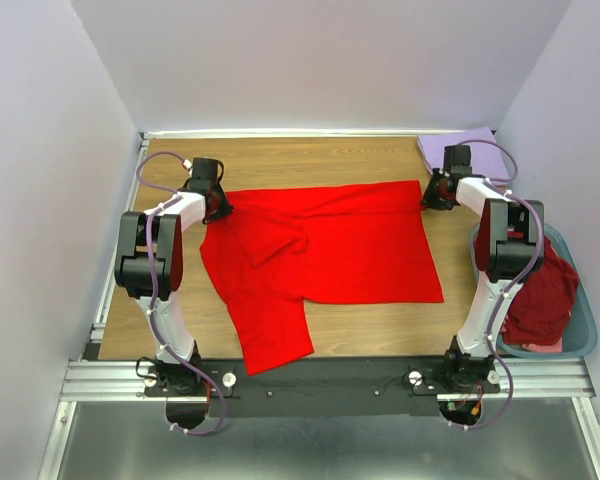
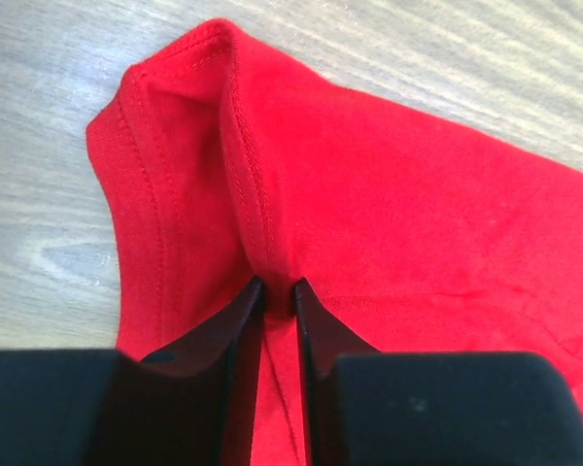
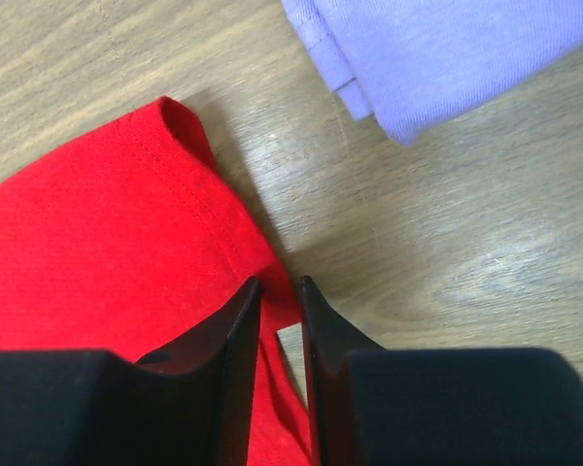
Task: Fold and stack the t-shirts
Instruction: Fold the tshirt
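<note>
The bench (image 1: 380,330) is a wood-grain surface enclosed by plain pale walls (image 1: 330,60) on the left, far and right sides. A dark rail (image 1: 330,375) carrying both arm bases runs along the near edge.

The red t-shirt (image 1: 350,245) lies flat at the centre of the bench. Its long axis runs left to right, and its far edge spans from one tool to the other. One section of cloth (image 1: 275,340) extends from the left part of the shirt to the near edge of the bench. A smaller folded-over piece (image 1: 275,240) rests on top of the left half.

The left tool (image 1: 218,208) sits at the far left corner of the shirt, its fingers drawn close and pinching a raised ridge of the red hem. The right tool (image 1: 435,195) sits at the far right corner, its fingers drawn close over the red edge.

A folded lavender t-shirt (image 1: 432,152) occupies the far right corner of the bench, near the right tool but apart from the red shirt. Maroon t-shirts (image 1: 545,295) are heaped in a teal basket (image 1: 580,340) at the right edge.

Bare wood shows along the far side and at the near right.
</note>
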Action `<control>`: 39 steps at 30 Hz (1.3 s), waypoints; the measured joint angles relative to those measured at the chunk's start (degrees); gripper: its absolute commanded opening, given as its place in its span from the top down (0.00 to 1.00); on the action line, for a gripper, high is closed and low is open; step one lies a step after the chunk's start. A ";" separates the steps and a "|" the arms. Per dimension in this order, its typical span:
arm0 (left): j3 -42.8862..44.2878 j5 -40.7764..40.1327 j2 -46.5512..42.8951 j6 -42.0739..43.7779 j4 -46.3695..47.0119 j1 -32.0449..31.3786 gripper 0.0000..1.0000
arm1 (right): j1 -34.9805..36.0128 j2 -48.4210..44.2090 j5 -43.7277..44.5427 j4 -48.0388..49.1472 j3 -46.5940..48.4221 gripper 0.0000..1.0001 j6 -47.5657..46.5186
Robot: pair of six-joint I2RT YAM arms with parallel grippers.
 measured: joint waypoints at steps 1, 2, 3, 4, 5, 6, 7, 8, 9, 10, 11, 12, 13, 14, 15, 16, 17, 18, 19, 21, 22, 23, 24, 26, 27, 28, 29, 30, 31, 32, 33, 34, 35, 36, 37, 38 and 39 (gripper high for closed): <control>0.00 -0.02 0.00 0.00 -0.24 0.00 0.79 | 0.00 0.04 0.00 0.02 0.00 0.74 0.02; 0.00 -0.02 0.00 -0.02 -0.52 0.00 0.81 | 0.00 0.09 0.00 0.02 0.00 0.75 0.00; 0.00 -0.04 0.00 0.00 -0.79 0.00 0.84 | 0.00 0.09 0.00 0.00 0.00 0.81 0.00; 0.00 -0.04 0.00 0.04 -0.98 0.00 0.88 | 0.00 0.13 0.00 0.02 0.00 0.84 0.02; 0.00 -0.07 0.00 0.07 -1.07 0.00 0.91 | -0.02 0.17 0.00 0.02 0.00 0.86 0.11; 0.00 -0.07 0.00 0.07 -1.22 0.00 0.92 | -0.02 0.17 0.00 0.04 0.00 0.90 -0.04; 0.00 -0.07 0.00 0.09 -1.33 0.00 0.95 | -0.02 0.17 0.00 0.02 0.00 0.92 -0.04; 0.02 -0.07 -0.02 0.07 -1.49 0.00 0.96 | -0.02 0.17 -0.02 0.02 0.00 0.96 0.00; 0.15 -0.07 -0.02 0.09 -1.73 0.00 1.00 | -0.02 0.17 -0.02 0.02 0.00 0.99 0.04; 0.37 -0.07 -0.02 0.07 -1.92 0.00 1.00 | 0.00 0.17 -0.04 0.02 0.00 1.00 0.07; 0.57 -0.09 -0.02 0.15 -2.10 -0.02 1.00 | 0.00 0.17 -0.07 0.02 0.00 0.99 0.02; 0.76 -0.07 -0.04 0.13 -2.23 -0.04 1.00 | 0.00 0.17 -0.07 0.02 0.00 1.00 0.02; 1.09 -0.09 -0.09 0.17 -2.38 -0.07 1.00 | 0.00 0.17 -0.09 0.02 0.00 1.00 0.02; 1.51 -0.09 -0.11 0.22 -2.73 -0.09 1.00 | -0.02 0.17 -0.11 0.02 0.00 1.00 0.02; 1.86 -0.11 -0.11 0.26 -3.04 -0.11 1.00 | -0.02 0.17 -0.11 0.02 0.00 1.00 0.02; 2.19 -0.17 -0.17 0.28 -3.41 -0.11 1.00 | -0.02 0.17 -0.13 0.02 0.00 0.99 0.02; 2.45 -0.28 -0.20 0.28 -3.82 -0.11 1.00 | 0.00 0.17 -0.15 0.02 0.00 0.99 0.02; 2.97 -0.55 -0.24 0.31 -4.50 -0.11 1.00 | -0.02 0.15 -0.20 0.02 0.00 1.00 0.02; 3.37 -0.68 -0.31 0.37 -4.96 -0.11 1.00 | 0.00 0.09 -0.31 -0.02 0.00 0.99 0.02; 4.28 -1.07 -0.42 0.61 -5.77 -0.11 1.00 | -0.02 -0.07 -0.55 -0.11 0.00 0.99 0.02; 4.92 -1.33 -0.48 0.81 -6.36 -0.11 1.00 | -0.02 -0.20 -0.72 -0.22 0.00 0.99 0.02; 5.44 -1.46 -0.55 0.98 -6.93 -0.11 1.00 | 0.00 -0.35 -0.87 -0.33 0.00 1.00 0.02; 6.08 -1.57 -0.63 1.25 -7.63 -0.09 1.00 | 0.00 -0.48 -1.05 -0.39 0.00 1.00 0.02; 7.08 -1.64 -0.74 1.66 -8.41 -0.11 1.00 | -0.02 -1.03 -1.42 -0.72 0.00 0.99 0.02; 7.39 -1.66 -0.74 1.84 -8.68 -0.11 1.00 | 0.00 -1.25 -1.57 -0.76 0.00 1.00 0.02; 7.69 -1.68 -0.74 2.03 -8.94 -0.11 1.00 | 0.00 -1.40 -1.66 -0.87 0.00 1.00 0.02; 8.02 -1.68 -0.74 2.32 -9.35 -0.09 1.00 | 0.00 -1.60 -1.81 -1.09 0.00 0.99 0.02; 8.33 -1.70 -0.74 2.67 -9.88 -0.09 1.00 | -0.02 -1.79 -2.05 -1.38 0.00 1.00 0.00; 8.70 -1.70 -0.74 2.93 -10.49 -0.09 1.00 | 0.00 -1.99 -2.23 -1.64 0.00 1.00 0.00; 9.07 -1.70 -0.74 3.17 -11.10 -0.09 1.00 | 0.00 -2.12 -2.38 -1.90 0.00 1.00 0.00; 9.35 -1.73 -0.74 3.37 -11.52 -0.09 1.00 | 0.00 -2.23 -2.51 -2.05 0.00 1.00 0.00; 9.62 -1.70 -0.74 3.72 -11.78 -0.09 1.00 | 0.00 -2.34 -2.69 -2.23 0.00 1.00 0.00; 9.84 -1.73 -0.74 3.87 -12.04 -0.09 1.00 | 0.00 -2.43 -2.75 -2.40 0.00 1.00 0.00; 10.21 -1.73 -0.74 4.15 -12.37 -0.09 1.00 | 0.00 -2.64 -2.93 -2.80 0.00 1.00 0.00; 10.43 -1.73 -0.74 4.33 -12.61 -0.04 1.00 | 0.00 -2.80 -2.99 -3.02 0.00 0.99 0.00; 10.60 -1.73 -0.74 4.44 -12.79 -0.02 1.00 | 0.00 -2.99 -3.13 -3.30 0.00 1.00 0.00; 10.99 -1.73 -0.74 4.70 -13.31 0.04 1.00 | 0.00 -3.21 -3.19 -3.48 0.00 1.00 0.00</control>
